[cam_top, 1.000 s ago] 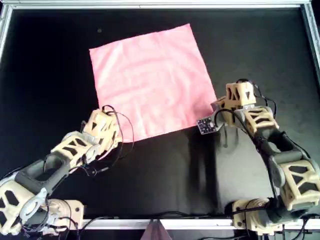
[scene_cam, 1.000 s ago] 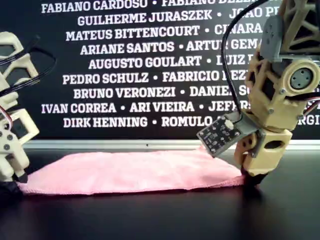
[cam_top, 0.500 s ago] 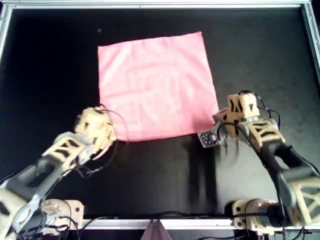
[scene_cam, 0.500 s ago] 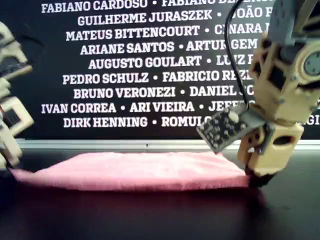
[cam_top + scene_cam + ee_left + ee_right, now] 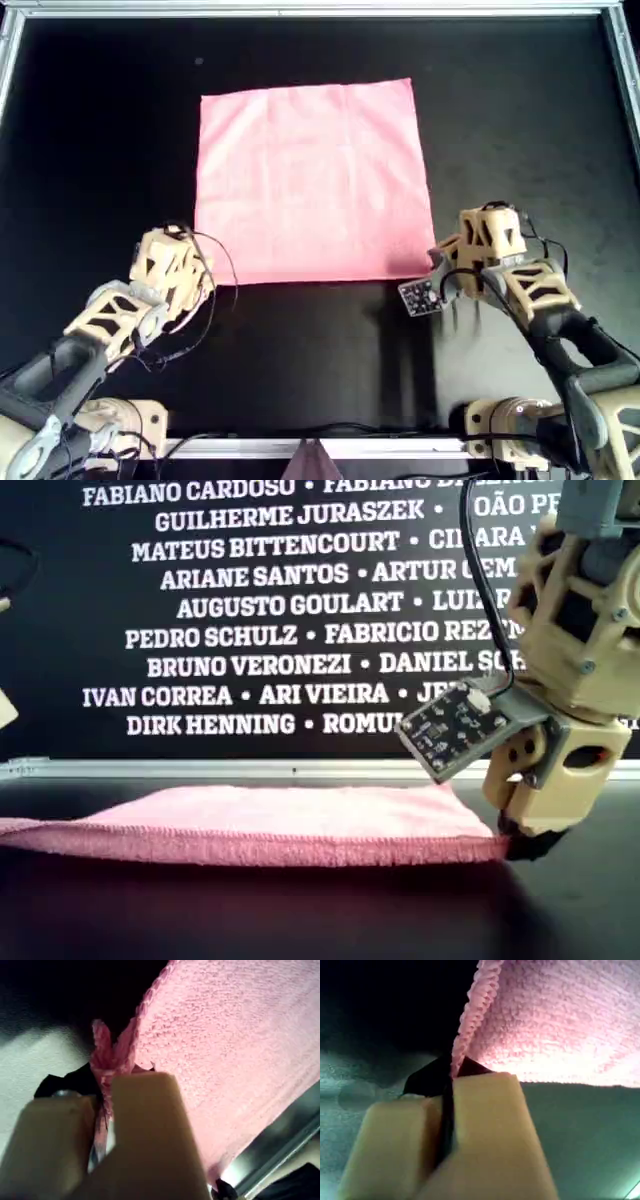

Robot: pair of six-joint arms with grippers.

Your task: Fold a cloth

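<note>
The light-pink cloth (image 5: 315, 180) lies spread flat on the black table, its sides about parallel to the table's rails. In the overhead view my left gripper (image 5: 196, 280) is at the cloth's near left corner, and the left wrist view shows the gripper (image 5: 105, 1095) shut on a bunched bit of cloth (image 5: 235, 1050). My right gripper (image 5: 438, 272) sits at the near right corner. Close up, the right gripper (image 5: 447, 1090) is shut on the stitched hem of the cloth (image 5: 560, 1020). Low at the exterior view's right, the right gripper (image 5: 520, 835) holds the cloth (image 5: 280, 815) just off the table.
A metal rail (image 5: 300, 10) frames the black table (image 5: 110, 120). A small circuit board (image 5: 420, 296) sticks out from the right gripper. A dark wall with white names (image 5: 250, 610) stands behind the table in the exterior view.
Both grippers have pulled back toward the overhead view's bottom edge, dragging the cloth with them. The cloth has turned from tilted to square with the table.
</note>
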